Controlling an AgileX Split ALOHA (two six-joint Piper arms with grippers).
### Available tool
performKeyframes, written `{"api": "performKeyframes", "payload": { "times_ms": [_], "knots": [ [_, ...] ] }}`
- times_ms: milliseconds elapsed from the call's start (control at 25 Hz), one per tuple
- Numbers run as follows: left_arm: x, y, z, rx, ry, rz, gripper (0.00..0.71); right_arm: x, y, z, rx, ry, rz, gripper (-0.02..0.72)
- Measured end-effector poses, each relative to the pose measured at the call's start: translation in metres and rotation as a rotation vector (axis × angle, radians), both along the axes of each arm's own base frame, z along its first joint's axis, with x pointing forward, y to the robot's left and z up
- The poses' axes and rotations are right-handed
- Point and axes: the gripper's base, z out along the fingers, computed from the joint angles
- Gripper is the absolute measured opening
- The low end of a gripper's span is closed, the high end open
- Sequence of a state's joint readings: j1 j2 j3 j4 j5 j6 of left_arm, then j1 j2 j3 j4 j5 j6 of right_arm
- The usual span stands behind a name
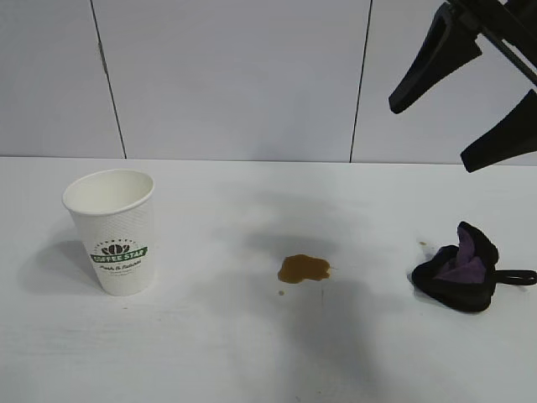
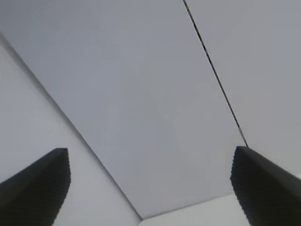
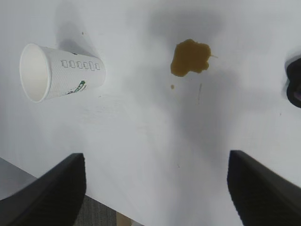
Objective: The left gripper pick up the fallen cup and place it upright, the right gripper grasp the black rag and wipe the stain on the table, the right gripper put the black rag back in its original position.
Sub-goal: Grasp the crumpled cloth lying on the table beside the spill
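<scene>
White textured paper cup (image 1: 112,231) upright on white counter (image 1: 210,353), brown stain (image 1: 303,269) between it and bunched black-purple rag (image 1: 460,269), right gripper (image 1: 466,134) above rag, jaws spread, left gripper (image 2: 150,188) apparently facing the wall, jaws spread.

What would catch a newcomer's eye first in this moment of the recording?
Probably the brown stain in the middle of the white table, with a tiny droplet beside it. Left of it the cup stands upright, and to the right lies the bunched black rag, untouched. The right gripper hangs open above the rag, holding nothing.
</scene>
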State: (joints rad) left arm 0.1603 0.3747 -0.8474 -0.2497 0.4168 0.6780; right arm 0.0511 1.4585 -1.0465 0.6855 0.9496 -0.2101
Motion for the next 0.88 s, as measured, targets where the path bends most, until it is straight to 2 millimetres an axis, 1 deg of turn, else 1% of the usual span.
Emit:
{"api": "performKeyframes", "payload": {
  "times_ms": [160, 280, 400, 480, 640, 800, 880],
  "knots": [
    [-0.057, -0.010, 0.001, -0.061, -0.161, -0.027, 0.663, 0.000, 0.000, 0.000, 0.000, 0.000, 0.000, 0.566],
    [-0.087, -0.016, -0.006, -0.079, -0.217, -0.050, 0.663, 0.000, 0.000, 0.000, 0.000, 0.000, 0.000, 0.566],
    [-0.108, -0.022, -0.019, -0.125, -0.202, -0.082, 0.663, 0.000, 0.000, 0.000, 0.000, 0.000, 0.000, 0.566],
    [-0.113, -0.024, -0.027, -0.190, -0.141, -0.107, 0.663, 0.000, 0.000, 0.000, 0.000, 0.000, 0.000, 0.566],
    [-0.114, -0.029, -0.044, -0.329, 0.093, -0.146, 0.663, 0.000, 0.000, 0.000, -0.005, -0.006, 0.010, 0.566],
    [-0.115, -0.031, -0.064, -0.391, 0.314, -0.131, 0.663, 0.000, 0.000, 0.000, -0.008, -0.010, 0.016, 0.566],
    [-0.116, -0.031, -0.071, -0.408, 0.385, -0.109, 0.663, 0.000, 0.000, 0.000, -0.008, -0.010, 0.016, 0.566]
  ]
}}
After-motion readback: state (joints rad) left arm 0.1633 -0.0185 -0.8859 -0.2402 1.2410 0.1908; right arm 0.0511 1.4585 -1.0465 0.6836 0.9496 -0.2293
